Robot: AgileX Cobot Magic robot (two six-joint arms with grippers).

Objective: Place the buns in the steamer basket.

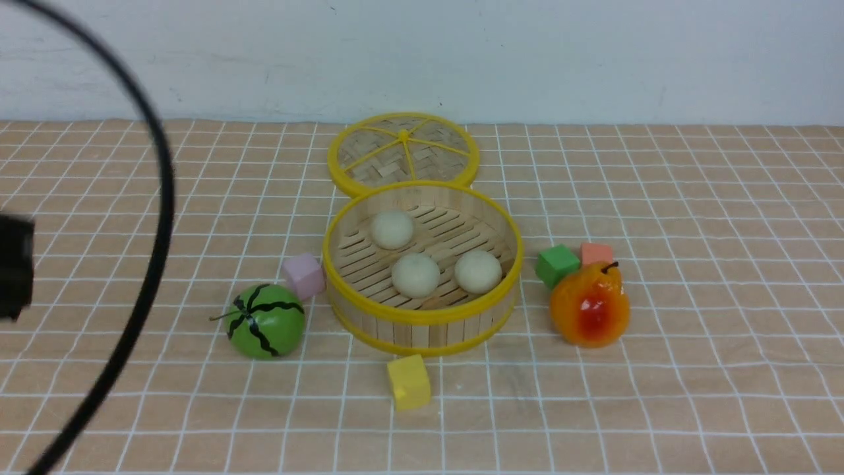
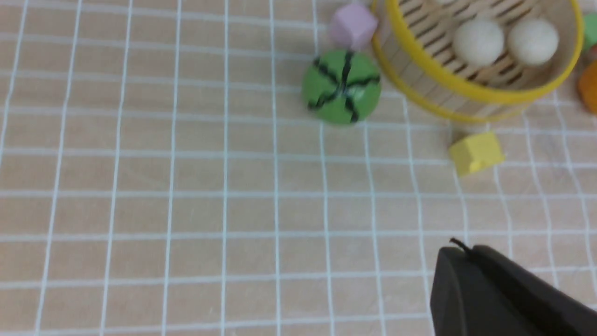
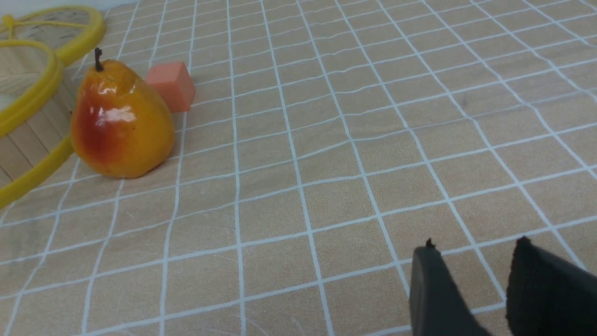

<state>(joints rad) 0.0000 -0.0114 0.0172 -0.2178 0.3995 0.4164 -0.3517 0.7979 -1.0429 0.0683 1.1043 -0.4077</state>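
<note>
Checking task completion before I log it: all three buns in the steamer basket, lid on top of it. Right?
Not quite. The three buns are in the steamer basket, but the lid is not on top: it lies flat on the table behind the basket, which is open. The front view shows this.

A pale, whitish wall runs along the back, matte and faintly scuffed, with a few small dark specks and smudges near its lower edge. It meets the desk in a straight line, and the desk is covered all over by a peach-tan cloth printed with a grid of thin white lines, the cloth lying slightly rippled so the lines waver in places. The light is soft and even, coming from above, and throws only short, faint shadows on the cloth.
</note>
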